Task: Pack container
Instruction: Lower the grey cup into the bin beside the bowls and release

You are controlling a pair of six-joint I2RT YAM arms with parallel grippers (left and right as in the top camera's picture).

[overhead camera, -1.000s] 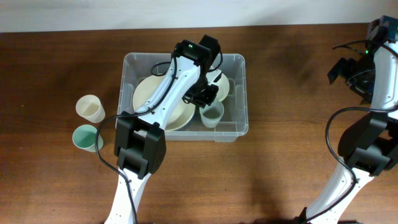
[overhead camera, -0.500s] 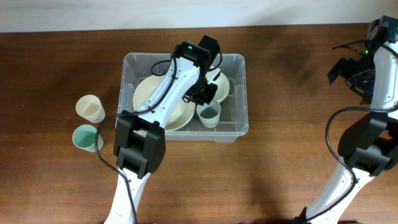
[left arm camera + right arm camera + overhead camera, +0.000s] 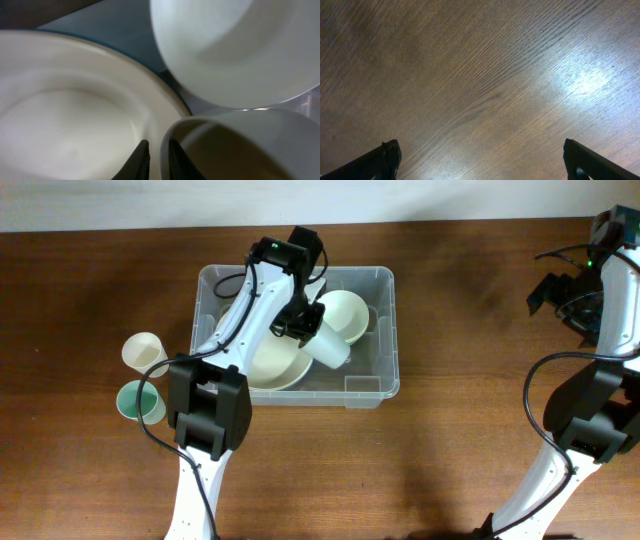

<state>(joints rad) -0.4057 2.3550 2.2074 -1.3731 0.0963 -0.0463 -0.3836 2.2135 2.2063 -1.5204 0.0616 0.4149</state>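
Inside the container (image 3: pixel 370 272), left pincer (image 3: pixel 159 152) is slightly open around the wall of 1 tilted cup (image 3: pixel 335 350) (its base cropped); right pincer (image 3: pixel 482 162) gapes wide.

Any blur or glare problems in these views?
Left wrist: too close, plate, bowl and cup all out of focus. Right wrist: grain sharp, one bright glare patch on the table. Overhead: evenly lit, crisp.

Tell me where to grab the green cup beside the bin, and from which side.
Its rim, from above, probably: the green cup stands upright with its mouth open, so one finger fits inside, one outside. Pinch the wall away from the cream cup.
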